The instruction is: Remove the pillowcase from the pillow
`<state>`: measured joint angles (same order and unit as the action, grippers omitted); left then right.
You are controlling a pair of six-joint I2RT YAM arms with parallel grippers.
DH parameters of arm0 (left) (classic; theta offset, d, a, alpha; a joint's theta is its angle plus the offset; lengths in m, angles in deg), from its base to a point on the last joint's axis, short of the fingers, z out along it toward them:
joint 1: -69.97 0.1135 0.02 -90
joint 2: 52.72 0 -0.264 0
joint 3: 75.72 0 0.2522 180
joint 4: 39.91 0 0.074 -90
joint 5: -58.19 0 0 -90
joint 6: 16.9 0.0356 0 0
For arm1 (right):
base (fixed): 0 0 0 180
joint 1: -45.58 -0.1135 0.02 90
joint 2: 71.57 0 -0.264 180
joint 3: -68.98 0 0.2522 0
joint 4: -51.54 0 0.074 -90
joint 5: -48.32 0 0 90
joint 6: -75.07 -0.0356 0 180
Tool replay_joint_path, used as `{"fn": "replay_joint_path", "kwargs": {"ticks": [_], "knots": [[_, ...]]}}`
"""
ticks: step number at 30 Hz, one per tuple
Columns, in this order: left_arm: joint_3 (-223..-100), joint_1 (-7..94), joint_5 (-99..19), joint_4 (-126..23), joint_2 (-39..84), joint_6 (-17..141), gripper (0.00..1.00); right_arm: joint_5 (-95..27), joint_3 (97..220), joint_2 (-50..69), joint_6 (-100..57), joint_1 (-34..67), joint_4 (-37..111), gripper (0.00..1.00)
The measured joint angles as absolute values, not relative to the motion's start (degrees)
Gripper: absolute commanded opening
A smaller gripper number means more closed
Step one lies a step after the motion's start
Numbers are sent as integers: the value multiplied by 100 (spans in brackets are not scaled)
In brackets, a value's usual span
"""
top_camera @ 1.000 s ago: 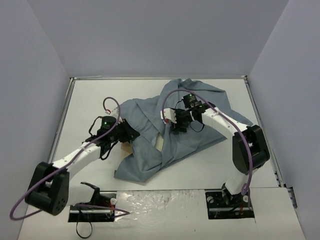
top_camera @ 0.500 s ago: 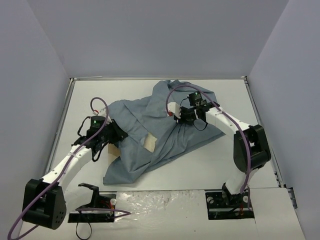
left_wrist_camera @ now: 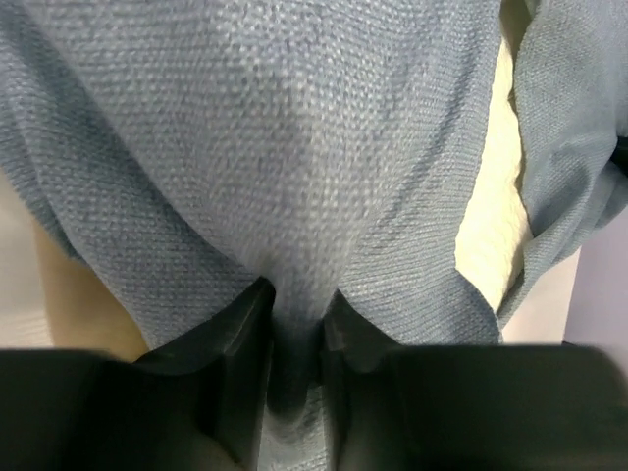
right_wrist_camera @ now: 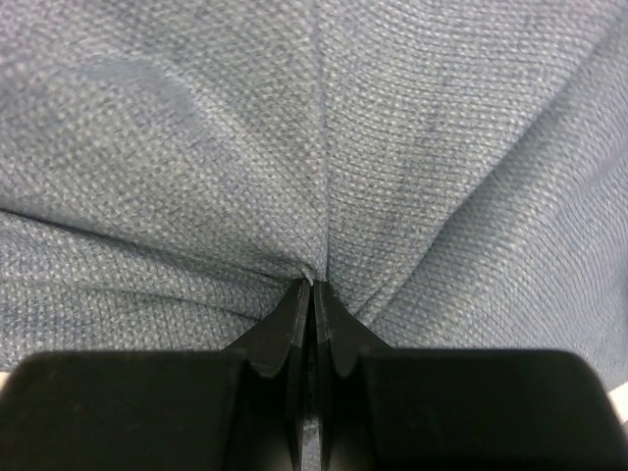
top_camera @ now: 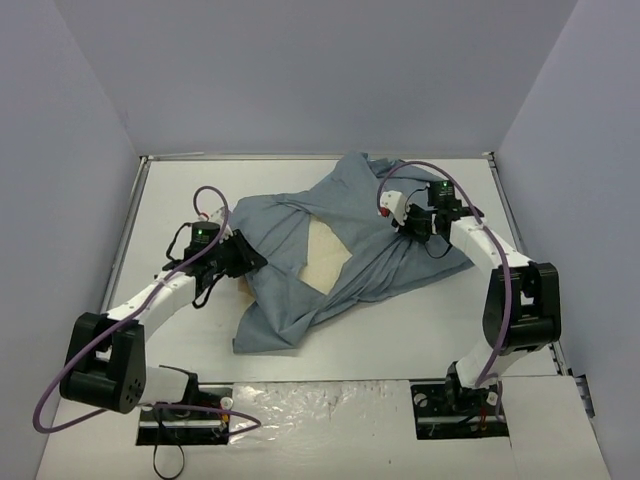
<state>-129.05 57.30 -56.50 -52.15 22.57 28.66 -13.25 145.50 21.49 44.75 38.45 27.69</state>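
Pillowcase cloth lies rumpled across the middle of the worktop. Only its plain grey-blue side shows. Its long axis runs on a diagonal, one end pointing at the near-left corner and the other bunched up toward the far-right corner. The near-left end lies flat and limp, while the far-right part is heaped in folds close to the far edge.

The pillow is inside the pillowcase and mostly covered. A cream patch of it shows through a gap in the cloth at the centre of the worktop. A smaller pale bit peeks out at the cloth's left edge, just beside my left jaws. I cannot tell which way the pillow itself points.

My left jaws sit at the left side of the cloth, and in the left wrist view a thick fold of the pillowcase is pinched between the two dark fingers. The pillow's cream face shows to the right of that fold. My right jaws are at the far-right part of the heap. They are pressed together, with a thin crease of the cloth nipped at the tips of the fingers.
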Motion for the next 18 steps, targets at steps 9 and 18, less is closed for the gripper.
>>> {"fn": "replay_joint_path", "kwargs": {"ticks": [9, 18], "knots": [[-13226, 5826, -5862, -5499, 1857, 2966, 81, -1363, 14251, 1941, 4569, 2979, 2745, 0], [-15711, 4456, -5514, -6787, 1826, 4278, 82, -1339, 14251, 2199, 4355, 2905, 2839, 0]]}}
